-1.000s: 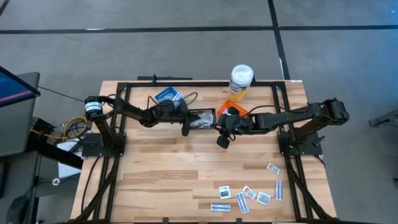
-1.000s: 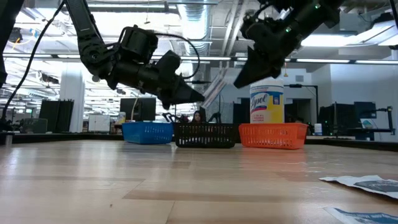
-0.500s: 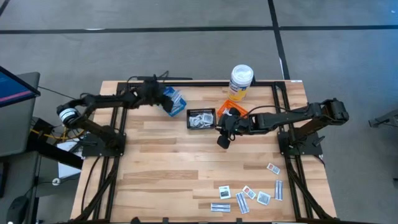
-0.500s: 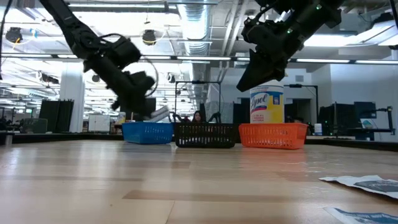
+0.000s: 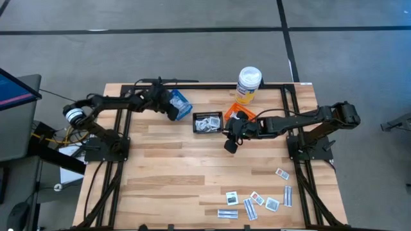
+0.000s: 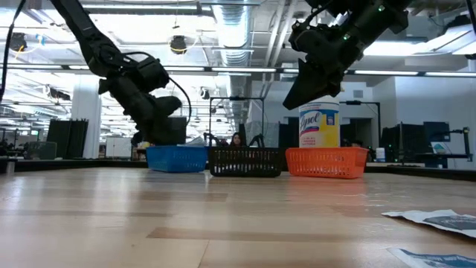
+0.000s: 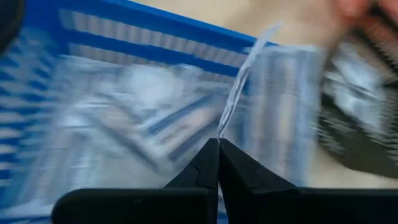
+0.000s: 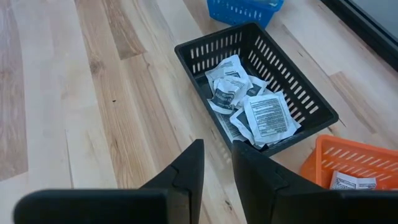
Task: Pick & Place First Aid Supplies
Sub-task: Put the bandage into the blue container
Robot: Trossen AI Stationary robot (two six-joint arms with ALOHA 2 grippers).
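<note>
Blurred and cut-off parts
The left wrist view smears the blue plastic basket (image 7: 124, 43) and its white packets (image 7: 143, 118); the orange plastic basket (image 8: 354, 165) is cropped.

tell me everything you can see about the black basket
The black basket is a small rectangular bin of dark plastic with slotted, lattice-like walls and an open top. It sits flat and upright on the wooden table, in the middle of a row between the blue basket and the orange basket. Inside lies a loose pile of white packets with dark print. Nothing grips it; the right gripper hovers near it, slightly apart.
</note>
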